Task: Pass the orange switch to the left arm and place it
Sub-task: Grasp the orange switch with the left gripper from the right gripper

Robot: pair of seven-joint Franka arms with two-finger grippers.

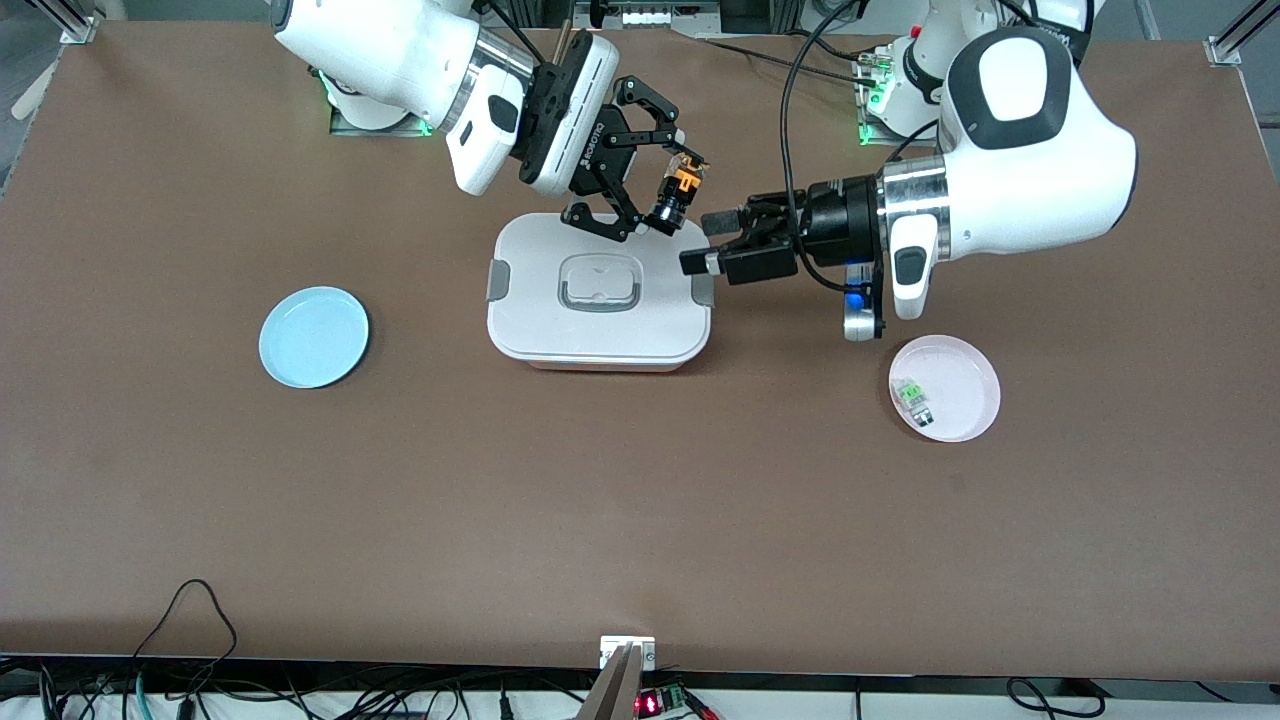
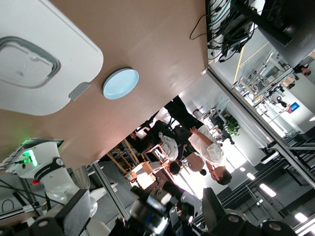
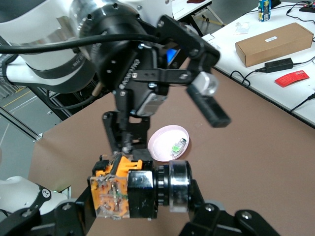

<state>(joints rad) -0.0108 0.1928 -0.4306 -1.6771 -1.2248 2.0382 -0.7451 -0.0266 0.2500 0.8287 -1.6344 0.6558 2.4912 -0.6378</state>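
My right gripper (image 1: 668, 196) is shut on the orange switch (image 1: 677, 193), a small black cylinder with an orange top. It holds the switch in the air over the corner of the white box (image 1: 600, 338) at the left arm's end. In the right wrist view the switch (image 3: 140, 189) lies crosswise between the fingers (image 3: 211, 219). My left gripper (image 1: 706, 243) is open and empty, level with the box's edge, pointing at the switch with a small gap. It shows open in the right wrist view (image 3: 165, 123). The left wrist view shows the box (image 2: 29, 88).
A pink plate (image 1: 965, 385) at the left arm's end holds a small green-and-clear component (image 1: 915, 400); both show in the right wrist view (image 3: 162, 140). A light blue plate (image 1: 313, 336) lies at the right arm's end, also in the left wrist view (image 2: 120, 83).
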